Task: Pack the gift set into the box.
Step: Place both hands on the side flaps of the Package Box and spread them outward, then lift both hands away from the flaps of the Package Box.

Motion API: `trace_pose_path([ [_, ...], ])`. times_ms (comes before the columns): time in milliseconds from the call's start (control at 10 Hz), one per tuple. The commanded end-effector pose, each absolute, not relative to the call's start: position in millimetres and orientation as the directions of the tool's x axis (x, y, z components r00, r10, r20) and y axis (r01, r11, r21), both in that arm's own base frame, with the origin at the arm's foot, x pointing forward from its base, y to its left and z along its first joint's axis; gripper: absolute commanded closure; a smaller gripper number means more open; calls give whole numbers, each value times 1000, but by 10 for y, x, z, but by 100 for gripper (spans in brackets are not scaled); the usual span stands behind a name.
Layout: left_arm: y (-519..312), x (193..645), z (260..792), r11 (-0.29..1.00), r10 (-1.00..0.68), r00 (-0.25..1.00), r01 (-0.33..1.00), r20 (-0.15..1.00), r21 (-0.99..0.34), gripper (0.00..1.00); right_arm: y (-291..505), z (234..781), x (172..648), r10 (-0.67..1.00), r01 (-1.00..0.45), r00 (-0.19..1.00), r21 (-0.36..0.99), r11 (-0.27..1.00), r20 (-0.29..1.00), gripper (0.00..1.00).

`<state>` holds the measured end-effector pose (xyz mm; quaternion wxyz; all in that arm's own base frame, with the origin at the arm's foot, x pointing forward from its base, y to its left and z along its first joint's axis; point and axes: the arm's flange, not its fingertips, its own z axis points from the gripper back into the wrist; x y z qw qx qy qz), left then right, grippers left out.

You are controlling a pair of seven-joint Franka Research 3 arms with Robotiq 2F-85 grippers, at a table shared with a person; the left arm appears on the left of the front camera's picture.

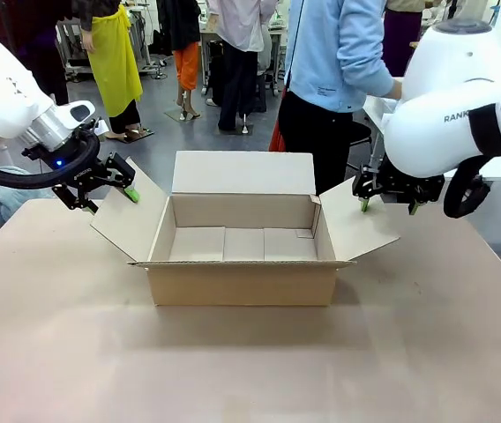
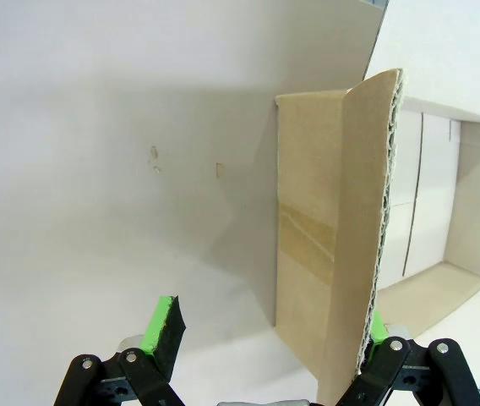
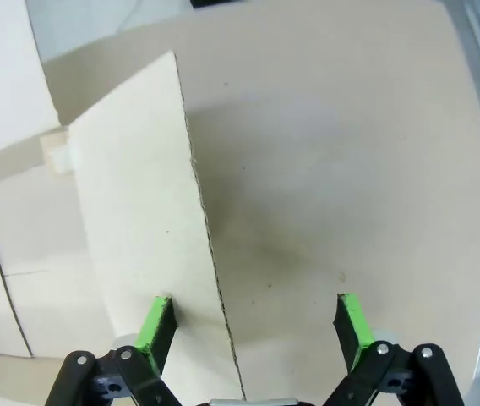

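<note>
On table [image 1: 233, 370]: brown corrugated box [image 1: 242, 282], flaps [image 1: 123, 216] splayed, possibly taped.

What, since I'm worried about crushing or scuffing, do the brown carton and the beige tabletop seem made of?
Brown rectangular open carton: corrugated cardboard, matt and uncoated; the fluted layer shows along its flap edge in the left wrist view. Beige tabletop: smooth, matt, perhaps laminate or a mat; the look leaves it open.
</note>
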<state>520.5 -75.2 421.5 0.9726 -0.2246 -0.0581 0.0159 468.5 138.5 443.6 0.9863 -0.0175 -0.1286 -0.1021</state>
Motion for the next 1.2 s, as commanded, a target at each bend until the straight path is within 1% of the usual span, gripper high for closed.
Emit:
trace_pose_path([
  [0, -749, 5177, 4231, 903, 66, 993, -17, 98, -429, 0, 1465, 4596, 4715, -191, 210, 950, -54, 976, 245, 0],
  [1100, -749, 5177, 4231, 903, 66, 993, -17, 98, -429, 0, 1465, 4596, 4715, -191, 210, 950, -54, 976, 245, 0],
])
